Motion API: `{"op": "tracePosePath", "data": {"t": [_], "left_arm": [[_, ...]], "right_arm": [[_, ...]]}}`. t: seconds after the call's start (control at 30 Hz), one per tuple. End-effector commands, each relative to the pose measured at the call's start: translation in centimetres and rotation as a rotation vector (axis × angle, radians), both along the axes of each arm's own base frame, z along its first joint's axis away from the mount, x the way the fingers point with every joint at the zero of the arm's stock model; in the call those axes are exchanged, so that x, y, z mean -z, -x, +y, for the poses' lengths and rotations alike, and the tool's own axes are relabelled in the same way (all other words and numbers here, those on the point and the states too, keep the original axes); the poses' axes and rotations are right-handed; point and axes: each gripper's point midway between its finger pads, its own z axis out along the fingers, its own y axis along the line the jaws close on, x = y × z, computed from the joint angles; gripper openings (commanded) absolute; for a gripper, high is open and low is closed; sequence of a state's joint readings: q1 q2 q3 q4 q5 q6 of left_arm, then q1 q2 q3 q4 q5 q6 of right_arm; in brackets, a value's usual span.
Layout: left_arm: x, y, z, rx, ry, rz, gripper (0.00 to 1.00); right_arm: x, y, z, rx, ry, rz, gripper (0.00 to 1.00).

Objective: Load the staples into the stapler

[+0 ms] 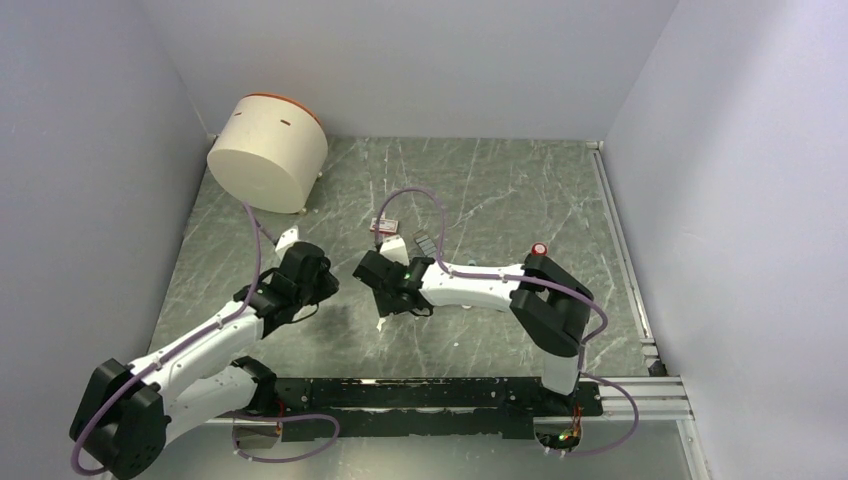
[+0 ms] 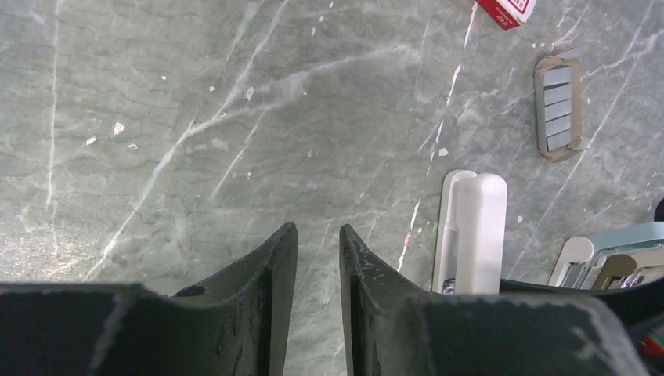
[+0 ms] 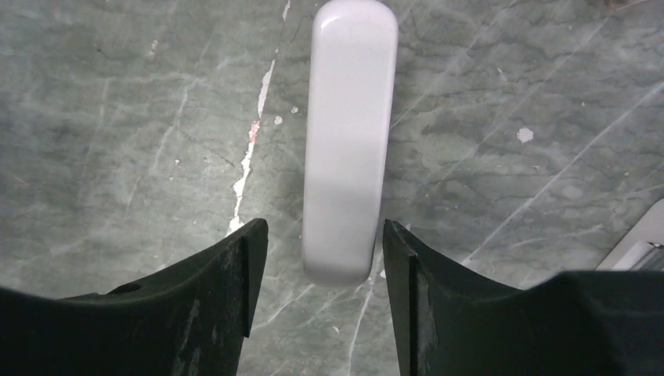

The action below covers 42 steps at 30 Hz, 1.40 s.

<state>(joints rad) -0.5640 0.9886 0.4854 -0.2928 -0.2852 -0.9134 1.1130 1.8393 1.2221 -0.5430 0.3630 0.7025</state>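
Note:
The stapler [image 3: 348, 133], a slim white bar with rounded ends, lies flat on the marble table. My right gripper [image 3: 322, 223] is open, and its jaws stand either side of the stapler's near end without touching it. The stapler also shows in the left wrist view [image 2: 478, 227], but my right gripper hides it in the top view [image 1: 383, 325]. My left gripper [image 2: 319, 227] is open only a narrow gap and holds nothing; it hangs over bare table left of the stapler. The staples box [image 1: 385, 225], red with a white label, lies farther back and also shows in the left wrist view [image 2: 507, 9].
A small cardboard tray of grey staple strips [image 2: 557, 110] lies beside the red box, behind the right gripper [image 1: 385, 305]. A cream round container with an orange rim [image 1: 268, 150] stands at the back left. White walls enclose the table; a metal rail [image 1: 622, 250] runs along its right edge.

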Motion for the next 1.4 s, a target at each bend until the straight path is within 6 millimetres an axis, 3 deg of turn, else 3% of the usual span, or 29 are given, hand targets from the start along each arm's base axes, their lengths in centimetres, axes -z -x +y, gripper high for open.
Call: {"op": "tracePosePath", "data": {"t": [0.0,0.17,0.3,0.5,0.7,0.83,1.03,1.13,1.2,1.27,1.37], "left_arm": [[-1.6,-0.6,0.6,-0.035,-0.006,-0.045,0.33],[-1.7,-0.5,0.7,-0.034,-0.011,-0.046,0.33],[-2.0,-0.6,0.8,-0.036,-0.010,-0.056,0.33],[-2.7,-0.6,1.5,-0.069,-0.014,-0.080,0.33],[-3.7,-0.3,2.6,-0.117,-0.016,-0.110,0.34],[-4.4,-0.1,3.0,-0.132,-0.013,-0.125,0.34],[-5.9,-0.1,3.3,-0.150,0.003,-0.150,0.37],[-7.4,-0.3,3.2,-0.148,0.016,-0.185,0.41],[-8.5,-0.5,3.2,-0.139,0.019,-0.211,0.46],[-9.4,-0.6,3.1,-0.123,0.021,-0.233,0.52],[-11.0,-0.7,2.7,-0.085,0.026,-0.265,0.72]], "right_arm": [[1.9,0.2,-0.2,0.014,0.021,0.020,0.59],[3.1,0.1,-0.6,0.031,0.031,0.044,0.54],[3.6,-0.2,-0.3,0.023,0.016,0.048,0.40],[3.5,-2.2,2.2,0.000,-0.023,-0.008,0.34],[3.6,-4.7,5.3,0.017,-0.052,-0.061,0.35],[3.1,-6.0,5.8,0.048,-0.048,-0.077,0.40],[-1.4,-6.4,6.0,0.036,-0.125,-0.090,0.58],[-4.4,-6.5,4.9,0.055,-0.162,-0.126,0.64],[-6.2,-7.0,3.1,0.096,-0.168,-0.158,0.65],[-7.7,-7.7,0.4,0.153,-0.166,-0.191,0.65],[-8.9,-9.0,-5.0,0.263,-0.131,-0.227,0.66]]}}
